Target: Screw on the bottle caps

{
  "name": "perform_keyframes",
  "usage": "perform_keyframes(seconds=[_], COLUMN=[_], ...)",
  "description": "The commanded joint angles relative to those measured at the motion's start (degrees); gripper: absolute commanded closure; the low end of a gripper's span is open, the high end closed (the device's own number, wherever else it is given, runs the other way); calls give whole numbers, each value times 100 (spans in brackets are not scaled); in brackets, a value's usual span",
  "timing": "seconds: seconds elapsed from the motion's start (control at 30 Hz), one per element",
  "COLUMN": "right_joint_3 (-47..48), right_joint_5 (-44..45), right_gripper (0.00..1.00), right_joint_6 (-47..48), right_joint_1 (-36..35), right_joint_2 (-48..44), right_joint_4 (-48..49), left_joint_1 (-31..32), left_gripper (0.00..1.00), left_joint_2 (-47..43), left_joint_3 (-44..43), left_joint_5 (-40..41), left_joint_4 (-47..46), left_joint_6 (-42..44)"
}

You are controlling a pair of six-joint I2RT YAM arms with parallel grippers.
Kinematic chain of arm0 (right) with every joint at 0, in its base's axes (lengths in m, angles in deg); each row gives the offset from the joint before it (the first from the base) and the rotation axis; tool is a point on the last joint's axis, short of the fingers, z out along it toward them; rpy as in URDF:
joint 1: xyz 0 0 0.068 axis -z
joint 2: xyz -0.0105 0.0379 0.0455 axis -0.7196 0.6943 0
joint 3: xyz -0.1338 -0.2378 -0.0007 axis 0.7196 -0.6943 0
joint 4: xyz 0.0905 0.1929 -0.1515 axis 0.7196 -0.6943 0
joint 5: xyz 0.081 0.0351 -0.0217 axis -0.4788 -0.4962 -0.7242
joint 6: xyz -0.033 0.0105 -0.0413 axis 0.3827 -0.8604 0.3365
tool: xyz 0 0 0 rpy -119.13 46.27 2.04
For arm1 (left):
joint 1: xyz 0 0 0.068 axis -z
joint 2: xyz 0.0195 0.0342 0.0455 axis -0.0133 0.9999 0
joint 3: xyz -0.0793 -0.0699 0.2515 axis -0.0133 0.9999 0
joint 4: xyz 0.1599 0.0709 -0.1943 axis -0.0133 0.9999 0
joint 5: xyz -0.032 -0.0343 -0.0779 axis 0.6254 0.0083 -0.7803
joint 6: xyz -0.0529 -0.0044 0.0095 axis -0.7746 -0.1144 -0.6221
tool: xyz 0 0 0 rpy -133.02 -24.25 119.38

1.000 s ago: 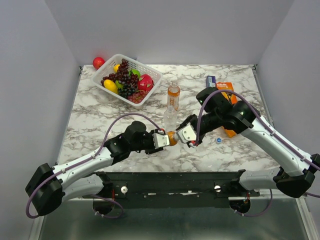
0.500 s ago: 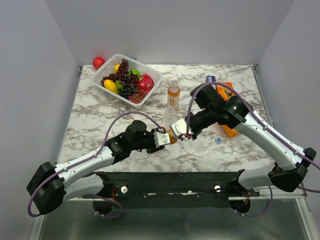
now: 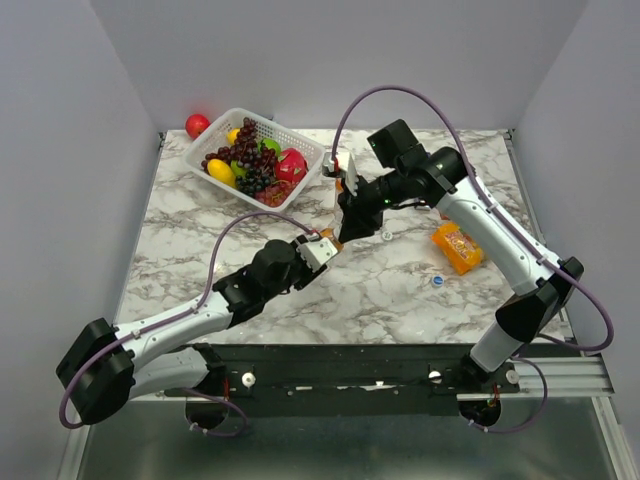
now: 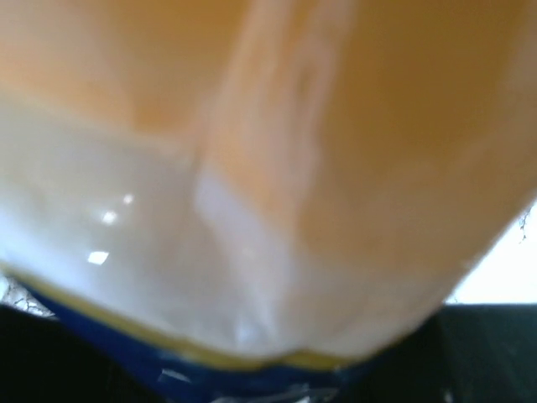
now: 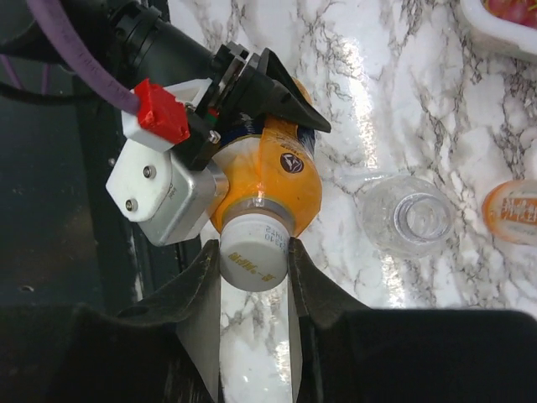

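Right fingers (image 5: 200, 290) pinch the white cap (image 5: 254, 252) on the orange bottle (image 5: 277, 176) — left fingers (image 5: 273, 92) grip it, blue cap (image 3: 437, 281) at 4 o'clock.

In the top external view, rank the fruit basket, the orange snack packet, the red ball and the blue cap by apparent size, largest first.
1. white fruit basket
2. orange snack packet
3. red ball, which sits farther back, so its gap to the packet may be overstated
4. blue cap, clearly smallest

The tilted orange bottle (image 5: 277, 180) carries a white cap (image 5: 254, 258) on its neck; the clear bottle (image 5: 407, 220) stands uncapped at its three o'clock.
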Motion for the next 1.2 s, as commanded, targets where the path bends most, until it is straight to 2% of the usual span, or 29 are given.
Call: perform_keyframes(seconds=[0.0,0.1,0.2,0.37,0.57,0.63,0.7,0.73,0.77,0.8,0.83,0.87,0.97,1.17], right_joint_3=[202,62,-307,-791,-1116,-1108,-1073,-1038,-959,-906,-871,-801,-809,-1187], right_joint_5=[-324,-271,-429,-561,-640,-710,-781,-746,-659,-597,-527,-396,-132,623], right_gripper=[76,64,57,53,54,65,86,90,93,96,97,98,99,99], right_joint_6=[-705,-476,-475,-800,-1309,-1363,-1380,-1285,-1240,-1170,-952,-837,-485,-405], right_joint_1=[-46,-37,-29,-37,-37,-37,-37,-37,-37,-37,-37,-37,-20,287], right_joint_2=[-19,-212,-476,-783,-819,-793,-793,-793,-793,-810,-854,-941,-1265,-1847], right_joint_4=[-332,-43,379,1116,1741,1786,1795,1752,1647,1559,1453,1200,638,-180], left_joint_1=[-13,-13,-22,-30,-22,-30,-30,-22,-22,-30,-30,-48,-100,-302], left_gripper=[100,100,100,100,100,100,100,100,78,62,51,31,1,1], left_joint_2=[-107,-194,-326,-353,-336,-300,-283,-257,-248,-230,-239,-256,-396,-924], left_joint_3=[-108,-21,76,76,59,50,24,6,-37,-47,-47,-21,58,225], left_joint_5=[392,14,-522,-1295,-1753,-1859,-1912,-1973,-1973,-1965,-1921,-1903,-1833,-1894], left_joint_4=[-707,-681,-751,-812,-900,-900,-874,-813,-760,-716,-637,-576,-216,497], left_joint_6=[-404,-642,-782,-844,-862,-853,-853,-844,-827,-827,-835,-801,-765,-484])
